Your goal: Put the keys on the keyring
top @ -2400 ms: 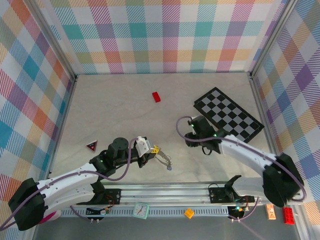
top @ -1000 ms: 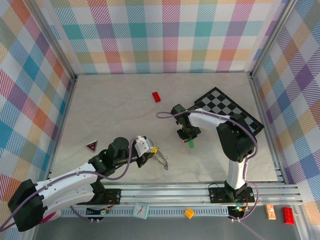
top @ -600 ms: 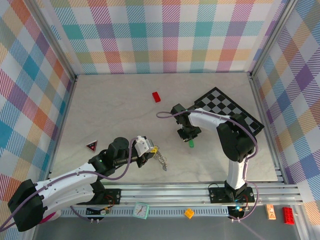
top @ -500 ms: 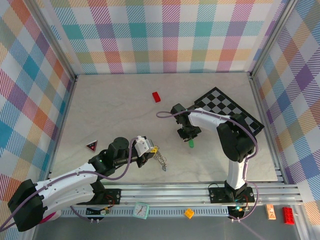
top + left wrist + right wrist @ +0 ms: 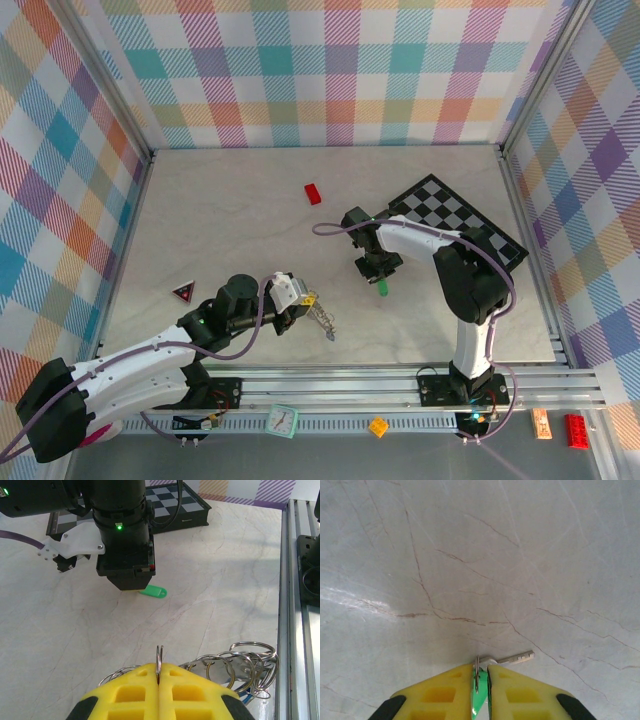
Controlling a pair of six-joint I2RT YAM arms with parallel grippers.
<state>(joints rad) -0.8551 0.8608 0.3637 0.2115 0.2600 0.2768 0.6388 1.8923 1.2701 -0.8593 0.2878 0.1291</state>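
The keyring [image 5: 240, 662] is pinched tight in the left gripper [image 5: 158, 671] near the front of the table [image 5: 470, 555], and the green key [image 5: 154, 591] lies on the table between the right gripper's open fingers.

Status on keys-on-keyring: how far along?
Done: the keyring grasp. The left gripper is shut on the thin silvery metal keyring, and the right gripper is part open around the small silver key with the green plastic head. Under way: key being grasped low at the pale marble-look table. Left: key and ring are apart, so bringing them together and threading remain.
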